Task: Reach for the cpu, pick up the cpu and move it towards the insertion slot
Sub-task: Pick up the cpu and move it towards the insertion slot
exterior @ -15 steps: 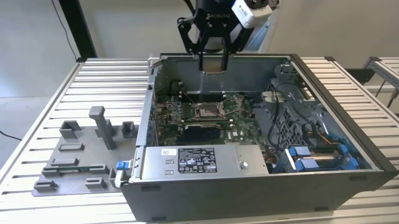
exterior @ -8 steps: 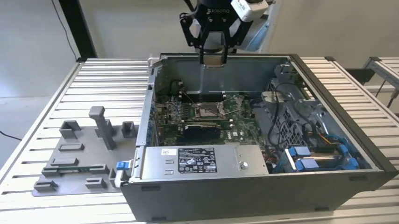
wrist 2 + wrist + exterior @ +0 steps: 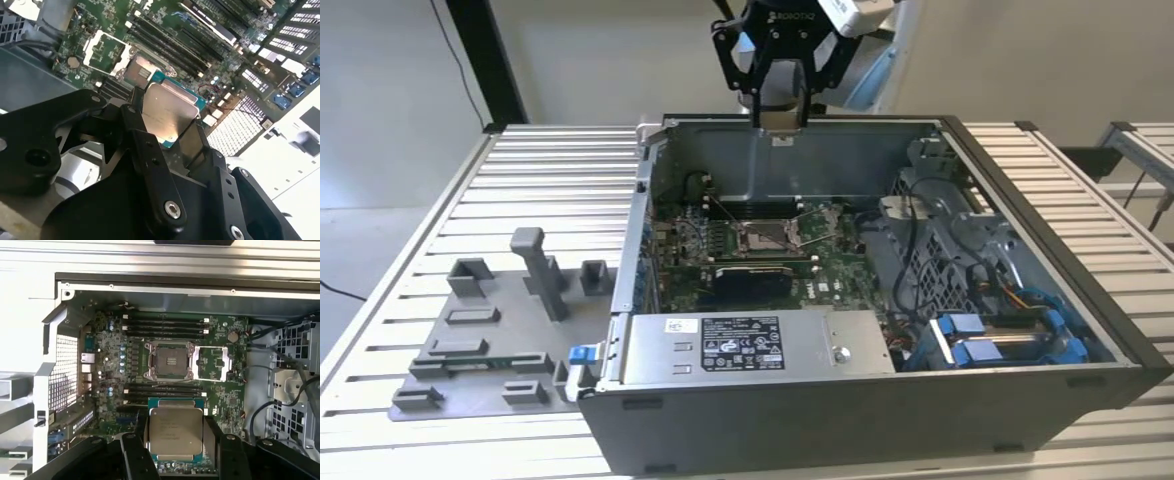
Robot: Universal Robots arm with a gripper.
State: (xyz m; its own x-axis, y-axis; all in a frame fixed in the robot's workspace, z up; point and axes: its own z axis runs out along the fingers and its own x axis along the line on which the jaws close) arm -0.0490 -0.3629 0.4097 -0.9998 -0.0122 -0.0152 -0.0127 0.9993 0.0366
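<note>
The thin square silvery cpu (image 3: 176,430) was pinched between the two fingers of the black tool (image 3: 176,440), high above the square metal-framed insertion slot (image 3: 169,360) on the green board. The open grey computer case (image 3: 1067,300) was set on a ribbed metal worktop (image 3: 560,180) near a pale wall.

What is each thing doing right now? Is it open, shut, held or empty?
cpu: held in the hand, up above the board.
hand: shut on the cpu.
slot: open and empty, its frame flipped to the side.
computer case: open, with its side panel off.
grey fixture: resting on the table beside the case.
</note>
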